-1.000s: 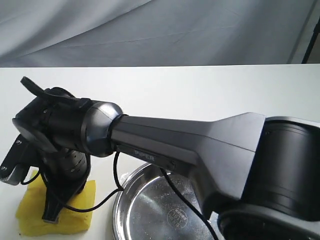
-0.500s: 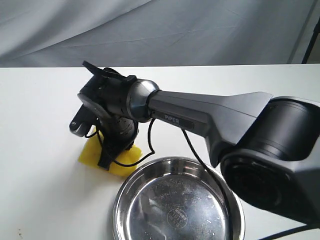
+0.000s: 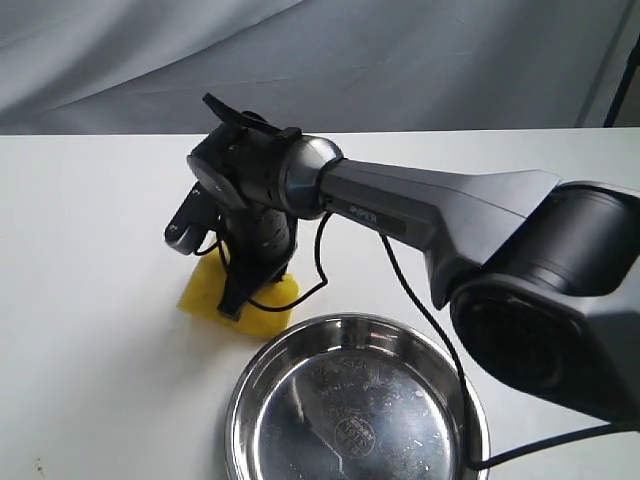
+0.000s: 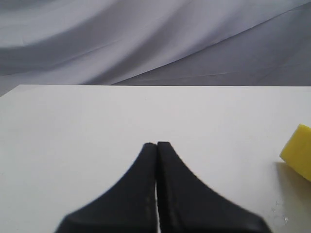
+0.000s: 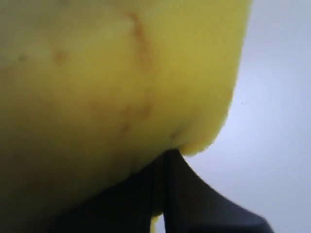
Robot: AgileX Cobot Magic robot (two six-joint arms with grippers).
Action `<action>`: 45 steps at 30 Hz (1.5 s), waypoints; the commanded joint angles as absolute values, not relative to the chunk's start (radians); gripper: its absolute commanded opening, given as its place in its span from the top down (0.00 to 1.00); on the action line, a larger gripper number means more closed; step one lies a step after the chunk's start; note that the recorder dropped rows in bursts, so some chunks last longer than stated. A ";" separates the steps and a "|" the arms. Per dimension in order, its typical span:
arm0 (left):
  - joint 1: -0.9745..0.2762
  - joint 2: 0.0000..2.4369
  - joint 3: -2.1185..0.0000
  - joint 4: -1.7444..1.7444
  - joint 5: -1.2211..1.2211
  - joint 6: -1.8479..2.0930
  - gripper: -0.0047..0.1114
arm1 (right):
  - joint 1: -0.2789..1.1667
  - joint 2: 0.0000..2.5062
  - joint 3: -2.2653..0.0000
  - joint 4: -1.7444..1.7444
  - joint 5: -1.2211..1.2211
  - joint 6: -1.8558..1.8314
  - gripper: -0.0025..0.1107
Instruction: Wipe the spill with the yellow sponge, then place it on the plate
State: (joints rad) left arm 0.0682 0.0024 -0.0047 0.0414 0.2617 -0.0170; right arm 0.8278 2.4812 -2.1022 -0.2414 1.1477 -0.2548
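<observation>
Clamped on the yellow sponge [image 3: 203, 297], the right fingers [image 3: 234, 298] are bringing it from farther off to just beside the plate [image 3: 238, 405], readying placement (left fingers [image 4: 141, 179] closed, empty).

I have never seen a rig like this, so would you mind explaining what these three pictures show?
This is a robot with two arms, each ending in a two-fingered pincer. The wide picture comes from a camera off the arms. It shows the right arm reaching across a white table. The other two pictures come from small cameras on the wrists, looking along the fingers. The right pincer is closed on the yellow sponge, which fills most of that wrist's picture. The sponge is just beside the steel plate, not in it. The left pincer is shut and holds nothing, and its camera catches a corner of the sponge at the edge of the picture.
</observation>
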 commanded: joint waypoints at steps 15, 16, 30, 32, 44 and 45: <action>0.070 0.000 0.000 0.041 0.259 -0.020 0.96 | 1.071 2.501 -2.094 0.159 1.178 -0.448 0.98; 0.070 0.000 0.000 0.041 0.259 -0.020 0.96 | 1.073 2.501 -2.094 0.163 1.180 -0.462 0.98; 0.070 0.000 0.000 0.041 0.259 -0.020 0.96 | 1.002 2.501 -2.094 -0.483 1.167 -0.117 0.98; 0.070 0.000 0.000 0.041 0.259 -0.020 0.96 | 0.973 2.501 -2.094 -0.508 1.179 -0.096 0.98; 0.070 0.000 0.000 0.041 0.259 -0.020 0.96 | 0.874 2.501 -2.094 -0.454 1.221 -0.067 0.98; 0.070 0.000 0.000 0.041 0.259 -0.020 0.96 | 0.874 2.501 -2.094 -0.432 1.221 -0.067 0.98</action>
State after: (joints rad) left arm 0.0682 0.0024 -0.0047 0.0414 0.2617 -0.0170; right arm 0.8821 2.4901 -2.1014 -0.4892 1.1959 -0.0684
